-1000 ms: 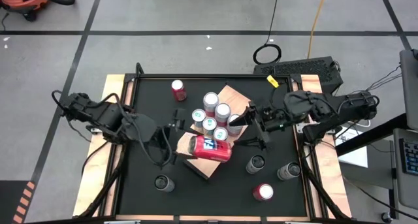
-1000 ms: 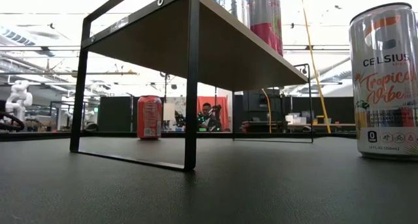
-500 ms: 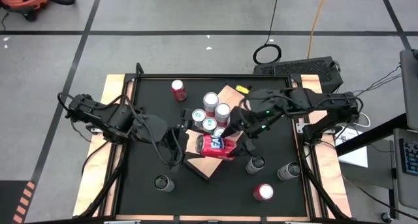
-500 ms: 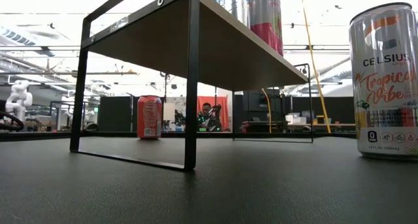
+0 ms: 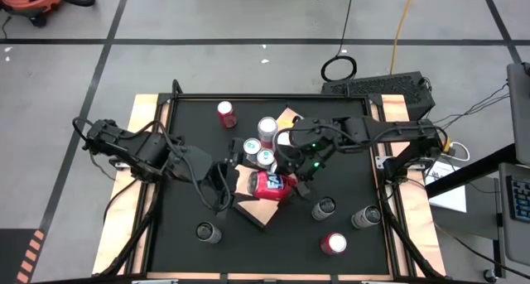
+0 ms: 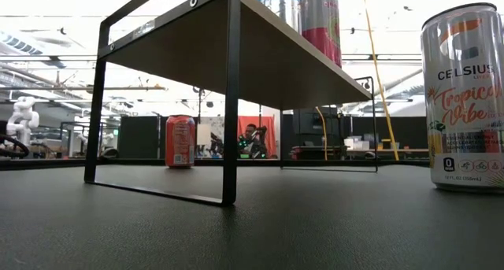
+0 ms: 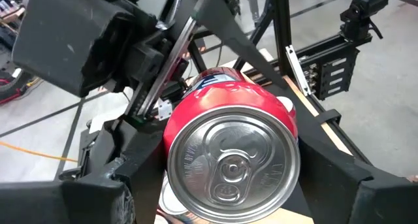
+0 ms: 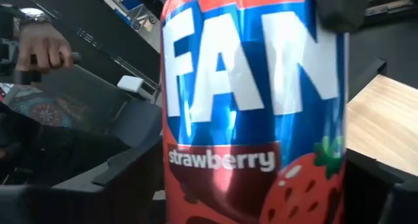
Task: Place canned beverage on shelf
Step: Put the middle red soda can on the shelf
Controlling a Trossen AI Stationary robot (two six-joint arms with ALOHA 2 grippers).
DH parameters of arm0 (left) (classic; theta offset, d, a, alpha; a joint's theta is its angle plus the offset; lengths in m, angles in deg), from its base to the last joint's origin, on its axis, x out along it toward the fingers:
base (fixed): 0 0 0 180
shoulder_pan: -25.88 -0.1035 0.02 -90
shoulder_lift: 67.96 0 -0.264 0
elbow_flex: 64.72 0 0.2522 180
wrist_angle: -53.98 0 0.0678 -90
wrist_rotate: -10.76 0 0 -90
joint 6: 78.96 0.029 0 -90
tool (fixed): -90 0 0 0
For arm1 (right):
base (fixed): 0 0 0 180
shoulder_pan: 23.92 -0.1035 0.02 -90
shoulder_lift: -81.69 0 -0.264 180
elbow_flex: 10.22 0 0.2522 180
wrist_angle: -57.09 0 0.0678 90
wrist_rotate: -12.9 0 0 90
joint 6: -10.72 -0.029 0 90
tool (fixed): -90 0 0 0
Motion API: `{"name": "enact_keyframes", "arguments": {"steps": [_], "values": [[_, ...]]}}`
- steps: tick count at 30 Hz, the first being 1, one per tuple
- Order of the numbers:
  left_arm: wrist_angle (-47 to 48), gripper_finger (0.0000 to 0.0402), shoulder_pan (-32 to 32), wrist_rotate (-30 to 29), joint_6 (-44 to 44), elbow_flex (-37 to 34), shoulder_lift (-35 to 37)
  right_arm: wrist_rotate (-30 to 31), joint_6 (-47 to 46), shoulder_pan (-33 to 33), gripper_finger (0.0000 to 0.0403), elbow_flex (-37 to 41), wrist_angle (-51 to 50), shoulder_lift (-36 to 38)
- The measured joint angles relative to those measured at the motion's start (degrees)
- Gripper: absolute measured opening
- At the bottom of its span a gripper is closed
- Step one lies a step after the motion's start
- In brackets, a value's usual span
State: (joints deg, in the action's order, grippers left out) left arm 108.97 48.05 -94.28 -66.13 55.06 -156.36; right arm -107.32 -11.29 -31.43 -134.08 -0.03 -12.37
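Left hand [image 5: 234,183] grips the Fanta can [image 5: 269,185] above the shelf [image 5: 252,211] — right hand [image 5: 291,181] spread around it.

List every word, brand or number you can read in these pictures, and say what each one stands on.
"FAN" and "strawberry": red and blue drink can in the right wrist view.
"CELSIUS", "Tropical Vibe": tall white can standing on the black tabletop.
Small print and the "0" badge near that can's foot: otherwise too small to read.
Distant red can: blurred.
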Motion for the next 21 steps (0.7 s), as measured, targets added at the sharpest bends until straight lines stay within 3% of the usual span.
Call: {"name": "enact_keyframes", "arguments": {"steps": [9,13,21], "values": [[0.14,0.0298,-0.01,-0.57,-0.11,0.00,0.07,0.05,2.39,0.64,0.0269,0.02,0.11,0.00],[0.24,0.0310,0.03,-2.73,-0.51,0.00,0.07,-0.10,3.68,1.01,0.0270,0.02,0.05,0.09],[-2.37,0.0362,-0.05,-8.26,-10.94,0.07,0.28,0.19,5.09,2.65,0.0278,0.04,0.00,3.07]]}}
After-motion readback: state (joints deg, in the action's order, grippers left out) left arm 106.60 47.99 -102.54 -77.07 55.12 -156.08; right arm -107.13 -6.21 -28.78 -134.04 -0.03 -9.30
